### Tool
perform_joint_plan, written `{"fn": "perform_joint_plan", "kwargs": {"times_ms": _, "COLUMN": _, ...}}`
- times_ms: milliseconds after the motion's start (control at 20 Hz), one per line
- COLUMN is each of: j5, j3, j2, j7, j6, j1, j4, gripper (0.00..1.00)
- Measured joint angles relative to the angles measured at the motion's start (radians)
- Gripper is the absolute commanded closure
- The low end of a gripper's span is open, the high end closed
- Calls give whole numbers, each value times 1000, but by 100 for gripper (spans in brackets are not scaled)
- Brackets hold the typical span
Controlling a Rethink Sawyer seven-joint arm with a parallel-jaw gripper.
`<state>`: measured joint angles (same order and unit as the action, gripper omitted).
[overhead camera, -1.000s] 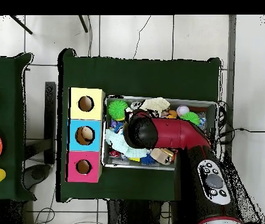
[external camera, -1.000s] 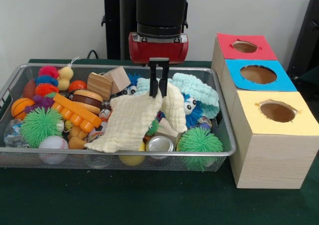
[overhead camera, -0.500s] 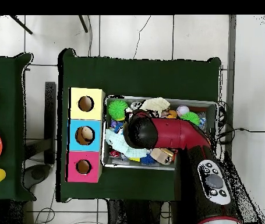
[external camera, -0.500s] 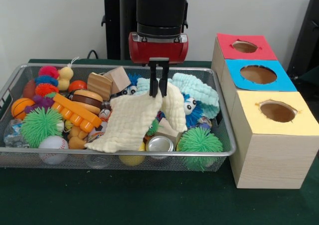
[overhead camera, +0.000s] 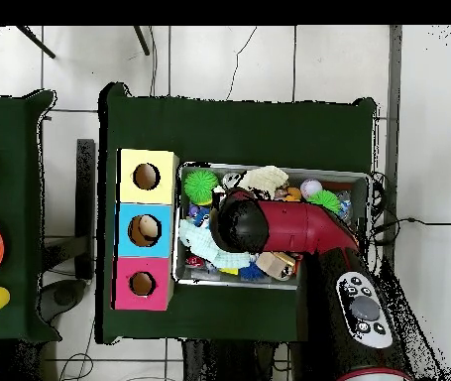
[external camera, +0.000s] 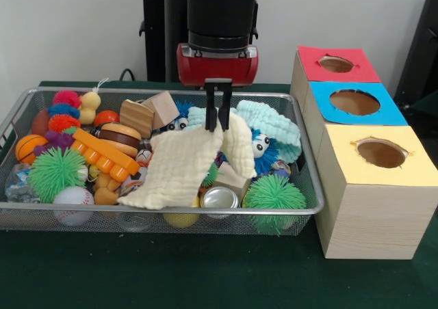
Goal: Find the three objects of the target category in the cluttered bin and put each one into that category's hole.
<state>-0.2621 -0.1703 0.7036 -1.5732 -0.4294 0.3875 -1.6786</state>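
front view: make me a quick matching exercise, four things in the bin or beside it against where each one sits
Things:
1. cream cloth
2. basketball
3. silver can
4. yellow-topped box

Places:
A. far left end of the bin
B. outside the bin, nearest the camera in the row of boxes
C. pinched in the gripper, draping down mid-bin
D. against the bin's front wall, beside a green spiky ball

Pairs: 1-C, 2-A, 3-D, 4-B

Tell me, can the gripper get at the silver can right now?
Probably not yet. The gripper is shut on the cream cloth, which drapes down to just above the can at the bin's front wall. It would have to drop the cloth first.
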Motion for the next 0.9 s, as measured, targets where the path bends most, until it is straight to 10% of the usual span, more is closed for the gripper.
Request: {"fn": "perform_joint_plan", "kwargs": {"times_ms": 900, "j5": 28, "j3": 0, "j2": 71, "j7": 0, "j6": -59, "j1": 0, "j4": -8, "gripper": 100}}
